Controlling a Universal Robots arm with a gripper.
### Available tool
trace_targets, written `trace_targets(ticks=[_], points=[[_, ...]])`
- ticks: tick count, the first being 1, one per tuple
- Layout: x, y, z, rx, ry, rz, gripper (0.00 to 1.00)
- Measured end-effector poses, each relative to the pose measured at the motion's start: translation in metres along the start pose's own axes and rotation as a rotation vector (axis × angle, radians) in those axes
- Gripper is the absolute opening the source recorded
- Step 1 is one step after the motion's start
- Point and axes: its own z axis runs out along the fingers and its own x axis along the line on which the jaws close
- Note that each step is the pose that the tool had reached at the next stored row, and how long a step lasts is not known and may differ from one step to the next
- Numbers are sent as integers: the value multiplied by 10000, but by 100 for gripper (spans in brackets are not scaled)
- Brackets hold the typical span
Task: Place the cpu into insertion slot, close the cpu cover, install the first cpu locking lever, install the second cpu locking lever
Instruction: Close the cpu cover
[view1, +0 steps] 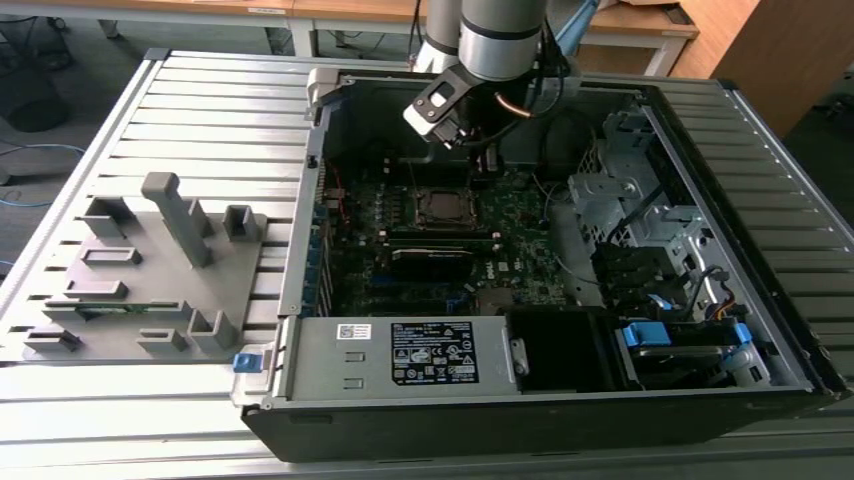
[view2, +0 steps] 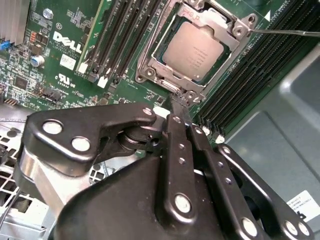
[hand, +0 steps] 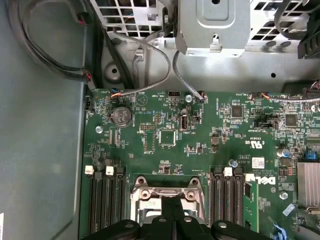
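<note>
The cpu (view2: 194, 51) lies flat in the insertion slot (view1: 441, 207), its dull grey top facing up. The silvery cpu cover (view2: 150, 56) lies down around it, with the chip showing through the cut-out. A thin metal locking lever (view2: 285, 32) sticks out sideways from one socket corner over the memory slots. My gripper (view2: 178, 101) is shut, with nothing visibly between the fingers. Its tips sit at the socket's edge, beside a cover screw. In the first wrist view the gripper (hand: 172, 201) hangs over the socket frame (hand: 167, 192). From the exterior view, the gripper (view1: 478, 150) hovers just behind the socket.
Long black memory slots (view2: 250, 75) flank the socket on both sides. The open case (view1: 747, 120) has a power supply (view1: 400, 355) at the front and a drive cage (view1: 627, 200) on the exterior view's right. Cables (hand: 150, 55) run along the board's edge. A grey fixture (view1: 147, 270) lies outside, on the left.
</note>
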Motion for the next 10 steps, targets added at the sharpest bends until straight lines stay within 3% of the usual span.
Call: trace_targets(ticks=[2,6,7,10], points=[[0,-1,2,66,1,2,11],[0,-1,11,543,1,7,11],[-1,-1,11,592,0,8,11],[0,-1,11,596,0,9,11]])
